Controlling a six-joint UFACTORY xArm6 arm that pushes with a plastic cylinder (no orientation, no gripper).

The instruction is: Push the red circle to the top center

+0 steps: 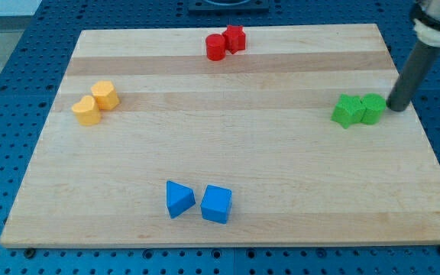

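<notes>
The red circle (pixel 215 47) is sitting at the far side of the desk (pixel 235 153), very near the middle of the far edge. It is touching a second red block (pixel 234 38), which is lying just to its right and a bit farther back; that one is looking a little like a star, but I cannot be sure. My tip (pixel 396 107) is resting far away from them, at the right side of the desk, just beside the right green block (pixel 372 109). It may be touching that block, but I cannot tell. Another green block (pixel 347 111) is pressing against that one on its left. There is no pincer on this arm, only the dark rod, so nothing is being held or let go. Two yellow blocks (pixel 96 103) are sitting together at the left side, and two blue blocks (pixel 198 201) are sitting side by side at the near side. As I am judging it, the job is looking almost done or done, because the circle is already lying where it should be, at the far middle. At most a tiny nudge might be left. To do that, my tip would be needing to travel a long way left and far without bumping the green blocks along.
</notes>
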